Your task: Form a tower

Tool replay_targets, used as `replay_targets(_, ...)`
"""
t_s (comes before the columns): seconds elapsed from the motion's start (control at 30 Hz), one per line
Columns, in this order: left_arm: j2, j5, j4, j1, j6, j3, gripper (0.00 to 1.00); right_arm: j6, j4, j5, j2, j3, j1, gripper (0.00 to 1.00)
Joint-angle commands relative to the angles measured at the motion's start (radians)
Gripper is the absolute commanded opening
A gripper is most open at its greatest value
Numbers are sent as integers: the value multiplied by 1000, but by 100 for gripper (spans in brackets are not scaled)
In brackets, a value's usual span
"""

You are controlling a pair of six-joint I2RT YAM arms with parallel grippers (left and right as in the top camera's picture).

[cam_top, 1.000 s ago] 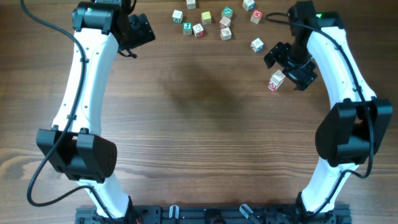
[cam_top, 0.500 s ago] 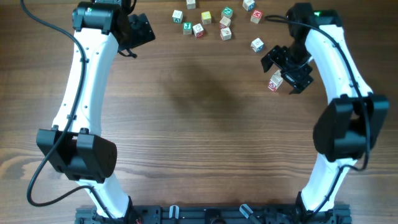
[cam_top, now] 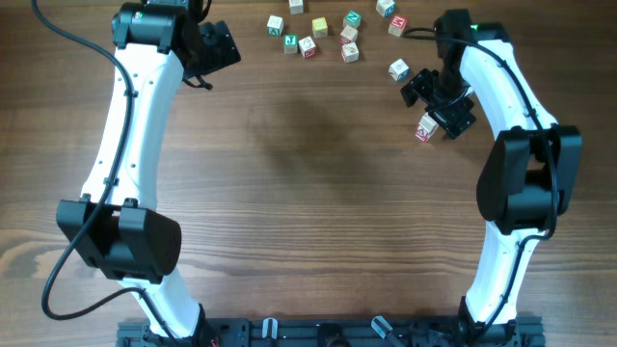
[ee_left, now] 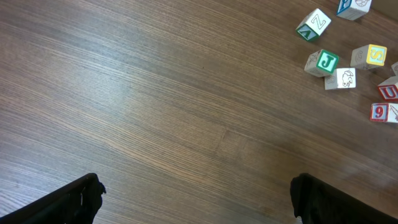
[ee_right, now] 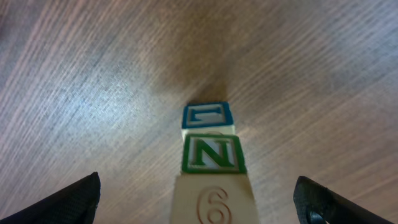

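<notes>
the loose cubes (cam_top: 323, 29) lie in a bunch at the far edge of the table (cam_top: 308, 193), near the middle. one single cube (cam_top: 398, 69) sits apart, to the right of the bunch. the tower (cam_top: 425, 127) stands nearer than that cube, well apart from the bunch. its cubes sit one on top of another, maybe three, but they are hard to count from above. the right gripper (cam_top: 437, 106) is just beside the tower, and the tower shows between its two fingers (ee_right: 62, 199), touching neither. the left gripper (cam_top: 214, 46) is far off to the left of the bunch.
</notes>
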Motion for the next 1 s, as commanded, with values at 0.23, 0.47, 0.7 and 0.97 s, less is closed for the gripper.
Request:
replay_targets(0.23, -25, 5, 0, 2, -2, -2, 100, 20, 46, 42, 26, -11, 3, 99)
replay_targets(0.47, -25, 5, 0, 2, -2, -2, 100, 19, 42, 50, 27, -11, 3, 99)
replay_targets(0.7, -25, 5, 0, 2, -2, -2, 100, 16, 61, 50, 28, -45, 2, 99)
replay_targets(0.97, -25, 5, 0, 2, -2, -2, 100, 19, 132, 38, 28, -77, 3, 99)
